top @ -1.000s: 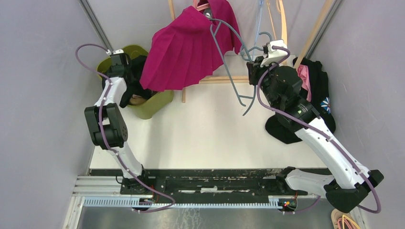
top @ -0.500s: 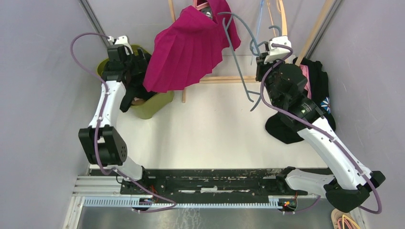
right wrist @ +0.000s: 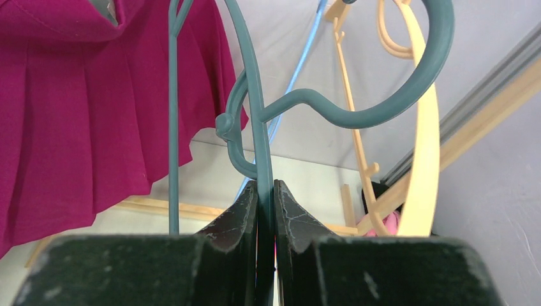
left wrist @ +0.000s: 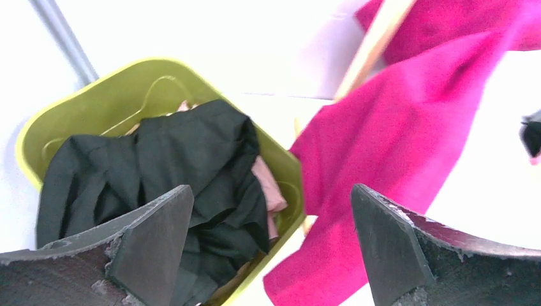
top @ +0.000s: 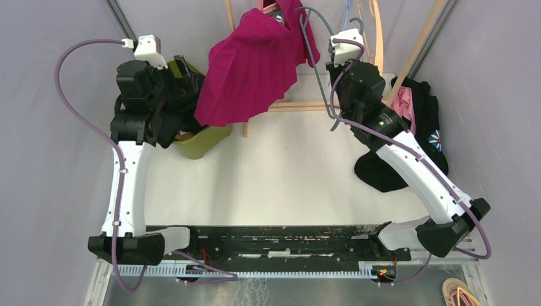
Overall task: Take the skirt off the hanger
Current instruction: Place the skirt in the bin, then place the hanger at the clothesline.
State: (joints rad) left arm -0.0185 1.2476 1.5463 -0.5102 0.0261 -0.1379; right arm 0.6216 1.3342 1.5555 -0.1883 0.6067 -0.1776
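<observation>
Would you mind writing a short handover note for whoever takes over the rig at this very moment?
Left gripper: open and empty, above the yellow-green plastic bin of black clothes.
Right gripper: shut on the grey-blue plastic hanger, holding it up.
Magenta pleated skirt: hangs from a separate pink hanger, apparently by a clip at the waistband. Its lower edge is beside the bin.
Done: the hanger is in hand.
Left: the empty hanger is not yet back on the rack. The likely next step is to hang it there with the right gripper.
</observation>
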